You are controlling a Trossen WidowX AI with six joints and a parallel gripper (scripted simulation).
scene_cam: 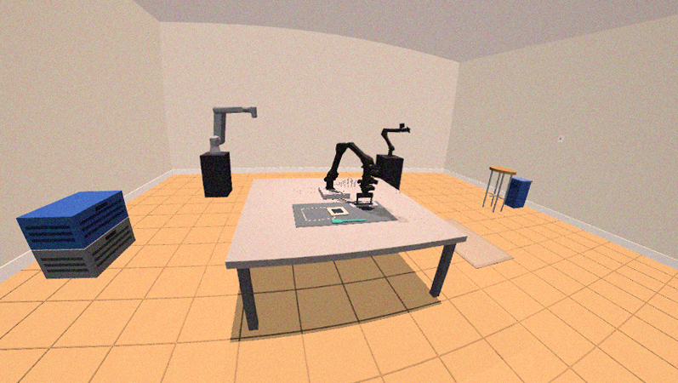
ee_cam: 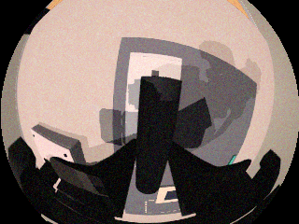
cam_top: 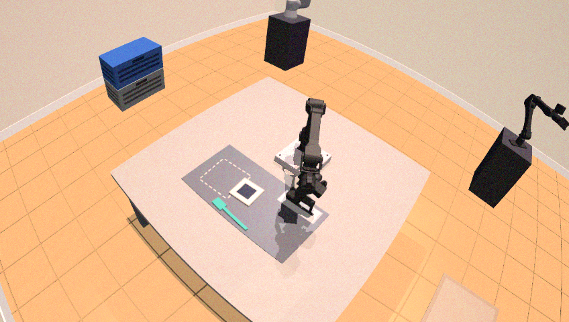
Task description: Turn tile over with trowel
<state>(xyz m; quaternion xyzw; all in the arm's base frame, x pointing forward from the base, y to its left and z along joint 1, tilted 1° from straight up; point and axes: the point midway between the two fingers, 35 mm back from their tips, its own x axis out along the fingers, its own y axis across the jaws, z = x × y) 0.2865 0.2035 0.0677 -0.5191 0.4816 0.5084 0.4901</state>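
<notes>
My fingers (cam_top: 302,199) (scene_cam: 365,192) are partly closed, gripping the black handle of the trowel (cam_top: 295,206) (scene_cam: 363,195) (ee_cam: 160,107); I should secure it squarely, then lift straight before approaching the tile (cam_top: 257,192) (scene_cam: 345,210) (ee_cam: 162,195), marked side up between my base and the table's (cam_top: 359,167) (scene_cam: 275,240) (ee_cam: 70,70) opposite edge. I count one trowel, one tile, one mat (cam_top: 261,235) (scene_cam: 319,220) (ee_cam: 224,126), one dashed outline (cam_top: 213,190) (scene_cam: 302,214) and one green spatula (cam_top: 235,218) (scene_cam: 349,221) (ee_cam: 233,160).

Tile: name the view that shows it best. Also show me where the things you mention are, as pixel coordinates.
Top. The tile (cam_top: 247,190) (scene_cam: 337,211) (ee_cam: 168,196) shows whole there, dark square and pale border seen from above. Exterior shows it whole too, but smaller and flattened by the low angle; wrist shows only part, low in the picture.
</notes>
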